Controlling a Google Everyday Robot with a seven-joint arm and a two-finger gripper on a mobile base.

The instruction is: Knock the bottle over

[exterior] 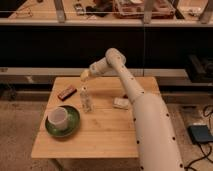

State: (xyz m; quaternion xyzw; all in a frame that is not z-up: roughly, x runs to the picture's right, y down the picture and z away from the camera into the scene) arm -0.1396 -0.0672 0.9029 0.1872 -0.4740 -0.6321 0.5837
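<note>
A pale wooden table with a matt, lightly grained top holds a clear plastic bottle. The yellowish, matt gripper hangs over the table's far side on a smooth white plastic-looking arm.

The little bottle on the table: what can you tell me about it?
The bottle is small, slim and clear, plastic by its look, with a white cap and a pale label. It stands upright on the wooden table, near the white cup but apart from it. The gripper hovers just above it, seemingly not touching.
</note>
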